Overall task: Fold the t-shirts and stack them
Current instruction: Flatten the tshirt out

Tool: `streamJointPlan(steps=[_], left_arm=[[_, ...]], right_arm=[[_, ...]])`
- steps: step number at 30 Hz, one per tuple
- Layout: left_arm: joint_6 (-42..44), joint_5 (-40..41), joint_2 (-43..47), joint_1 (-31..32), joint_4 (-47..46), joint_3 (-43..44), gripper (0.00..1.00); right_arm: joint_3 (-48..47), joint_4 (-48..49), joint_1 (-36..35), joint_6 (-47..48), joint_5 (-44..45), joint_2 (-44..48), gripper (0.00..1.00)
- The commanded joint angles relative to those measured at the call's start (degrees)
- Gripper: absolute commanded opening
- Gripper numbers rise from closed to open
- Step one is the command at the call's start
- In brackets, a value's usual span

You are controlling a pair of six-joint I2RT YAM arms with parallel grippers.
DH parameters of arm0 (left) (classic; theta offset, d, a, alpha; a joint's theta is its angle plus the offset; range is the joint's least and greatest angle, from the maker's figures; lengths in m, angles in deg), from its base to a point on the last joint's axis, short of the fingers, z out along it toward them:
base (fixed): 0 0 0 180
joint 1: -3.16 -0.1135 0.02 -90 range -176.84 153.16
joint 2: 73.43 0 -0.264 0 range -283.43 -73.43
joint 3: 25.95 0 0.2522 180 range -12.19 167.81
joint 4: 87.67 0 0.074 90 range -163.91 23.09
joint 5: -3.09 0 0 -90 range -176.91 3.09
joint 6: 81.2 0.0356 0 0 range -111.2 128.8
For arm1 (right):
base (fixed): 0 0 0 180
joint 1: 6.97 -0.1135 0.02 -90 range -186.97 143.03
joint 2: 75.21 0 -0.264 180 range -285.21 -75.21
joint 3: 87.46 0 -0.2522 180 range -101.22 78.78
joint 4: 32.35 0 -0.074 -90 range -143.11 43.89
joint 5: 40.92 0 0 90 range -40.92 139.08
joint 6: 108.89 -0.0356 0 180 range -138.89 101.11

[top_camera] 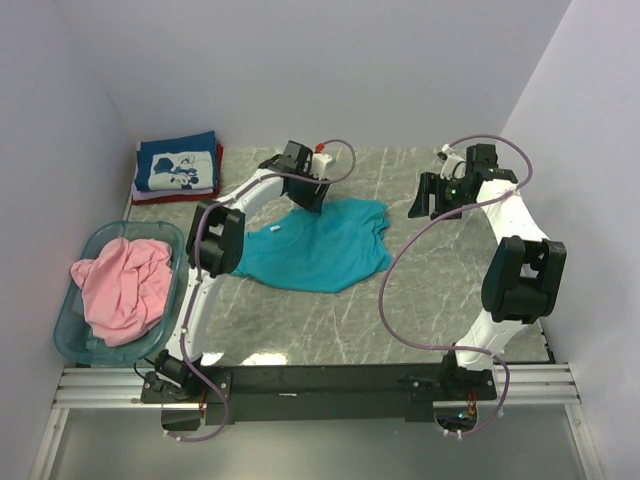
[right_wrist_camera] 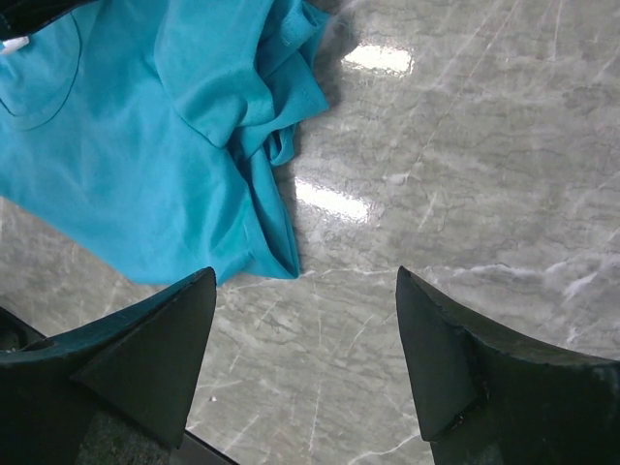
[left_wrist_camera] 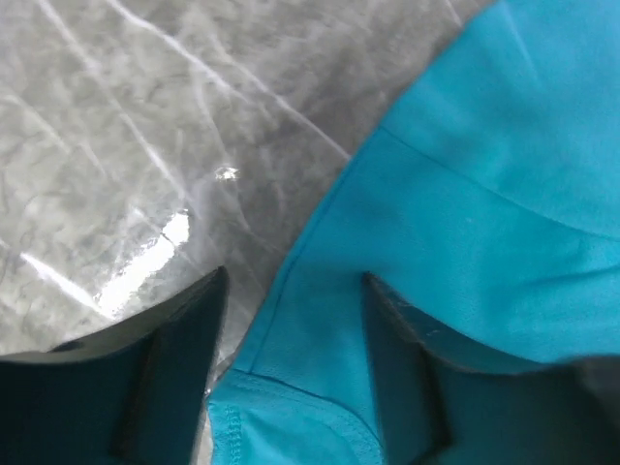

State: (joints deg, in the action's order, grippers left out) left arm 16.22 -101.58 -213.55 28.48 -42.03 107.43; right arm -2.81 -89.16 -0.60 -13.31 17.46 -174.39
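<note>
A teal t-shirt [top_camera: 320, 245] lies spread, partly rumpled, on the middle of the grey marble table [top_camera: 440, 290]. My left gripper [top_camera: 305, 195] is down at its far edge. In the left wrist view the jaws [left_wrist_camera: 293, 281] stand apart, with the teal hem [left_wrist_camera: 320, 387] lying between them. My right gripper [top_camera: 432, 195] hovers open to the right of the shirt. Under it [right_wrist_camera: 305, 281] is bare table, and the shirt's bunched sleeve [right_wrist_camera: 271, 126] lies ahead to its left. A pink t-shirt [top_camera: 125, 285] is heaped in the basket. The navy printed t-shirt [top_camera: 178, 165] lies folded on a red one [top_camera: 215, 175] at the back left.
The translucent light-blue basket [top_camera: 70, 330] sits at the left edge by the left arm's base. White walls close in the back and both sides. Cables loop off both arms.
</note>
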Motion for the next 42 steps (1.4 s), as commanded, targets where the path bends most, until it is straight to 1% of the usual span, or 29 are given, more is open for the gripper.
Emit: streamJointPlan(steps=[1, 2, 3, 4, 5, 6, 9, 10, 12, 13, 15, 17, 18, 19, 20, 21, 22, 24, 25, 26, 28, 30, 31, 33, 34, 37, 38, 40, 42], left_arm=[[2.6, -1.0, -0.3, 0.6, 4.1, 1.8, 0.60], [3.0, -1.6, 1.0, 0.7, 4.2, 1.2, 0.46], [4.2, -3.2, 1.8, 0.8, 4.5, 0.8, 0.36], [4.9, -3.9, 3.4, 0.8, 5.5, 0.5, 0.18], [5.9, -4.4, 4.6, 0.8, 5.9, 0.4, 0.07], [6.4, -5.5, 6.2, 0.8, 6.6, 0.4, 0.00], [9.1, -11.3, 16.4, 0.7, 8.2, -3.1, 0.00], [10.4, -13.9, 24.0, 0.7, 8.0, -7.9, 0.00], [17.4, -19.1, 32.1, 0.9, 9.2, -13.7, 0.00], [20.1, -23.3, 39.7, 1.2, 10.8, -19.4, 0.00], [30.7, -26.1, 48.5, 2.9, 19.7, -27.4, 0.00], [40.4, -25.8, 53.8, 5.0, 29.2, -33.4, 0.00], [43.2, -25.3, 56.1, 5.5, 31.7, -36.8, 0.00], [45.6, -24.1, 60.6, 6.1, 33.8, -43.8, 0.02], [50.9, -23.1, 62.7, 7.1, 36.5, -47.3, 0.04], [53.1, -22.2, 65.0, 7.7, 39.4, -54.0, 0.06], [55.0, -21.3, 69.7, 8.2, 40.4, -57.1, 0.11], [59.9, -18.8, 74.5, 9.3, 42.0, -64.7, 0.19], [61.6, -17.8, 79.3, 9.7, 42.2, -66.8, 0.27], [63.0, -15.3, 81.6, 10.8, 42.0, -68.6, 0.30], [60.5, -13.4, 87.3, 11.2, 39.4, -72.1, 0.40], [58.7, -11.6, 89.1, 11.2, 38.3, -72.9, 0.45], [54.9, -10.9, 89.9, 11.2, 36.2, -72.9, 0.47], [50.3, -9.4, 89.9, 10.5, 32.8, -73.3, 0.47], [46.1, -9.0, 89.4, 9.8, 28.5, -73.5, 0.47], [40.6, -10.6, 86.4, 3.4, 23.1, -73.4, 0.47], [39.3, -12.0, 85.2, -2.0, 20.4, -72.9, 0.47], [34.4, -14.1, 80.2, -8.2, 18.1, -70.4, 0.48], [31.2, -15.0, 76.6, -11.8, 15.6, -67.3, 0.51]], right_arm=[[-0.6, -1.1, 0.9, 1.2, -1.5, 2.8, 0.81], [-0.7, -1.0, 1.0, 1.2, -1.5, 2.7, 0.81], [-0.9, -1.0, 1.0, 1.0, -1.7, 2.5, 0.81], [-1.2, -1.0, 1.1, 0.9, -1.7, 2.4, 0.81], [-1.4, -0.9, 1.0, 0.8, -1.8, 2.1, 0.81], [-1.5, -0.9, 1.1, 0.8, -1.9, 2.0, 0.81], [-1.7, -1.0, 1.1, 1.2, -2.1, 1.8, 0.80], [-1.7, -1.1, 1.2, 1.4, -2.2, 1.8, 0.80], [-1.7, -1.2, 1.2, 1.8, -2.5, 1.7, 0.80], [-1.6, -1.2, 1.1, 2.0, -2.6, 1.7, 0.79], [-1.7, -1.2, 1.2, 2.1, -2.7, 1.3, 0.79], [-1.8, -1.3, 1.1, 2.2, -3.2, 0.6, 0.79], [-2.0, -1.3, 1.0, 2.2, -3.4, 0.1, 0.79], [-2.7, -1.6, 1.1, 2.2, -3.5, -0.2, 0.79], [-3.1, -1.8, 0.9, 2.2, -3.9, -1.2, 0.79], [-3.4, -1.9, 0.8, 2.2, -4.0, -1.6, 0.79], [-4.1, -2.0, 0.7, 2.1, -4.1, -2.2, 0.79], [-4.8, -1.9, -0.1, 1.8, -3.8, -3.6, 0.79], [-5.5, -1.8, -0.6, 1.5, -3.7, -4.2, 0.79], [-5.9, -1.4, -1.1, 1.0, -3.6, -5.1, 0.79], [-7.1, -1.3, -2.7, 0.7, -3.0, -6.3, 0.80], [-8.7, -0.8, -5.0, 0.4, -1.3, -8.3, 0.81], [-9.4, -0.7, -5.7, 0.2, -0.6, -8.9, 0.81], [-11.8, -0.6, -7.8, -0.3, 0.4, -11.4, 0.81], [-12.7, -0.6, -9.5, -0.6, 2.1, -12.3, 0.81], [-16.4, -0.2, -12.3, -1.7, 5.1, -16.2, 0.81], [-17.5, -0.8, -12.9, -1.6, 5.8, -18.2, 0.81], [-20.1, -1.2, -14.0, -1.5, 7.9, -20.2, 0.81], [-21.5, -1.3, -15.4, -1.4, 9.1, -22.4, 0.80]])
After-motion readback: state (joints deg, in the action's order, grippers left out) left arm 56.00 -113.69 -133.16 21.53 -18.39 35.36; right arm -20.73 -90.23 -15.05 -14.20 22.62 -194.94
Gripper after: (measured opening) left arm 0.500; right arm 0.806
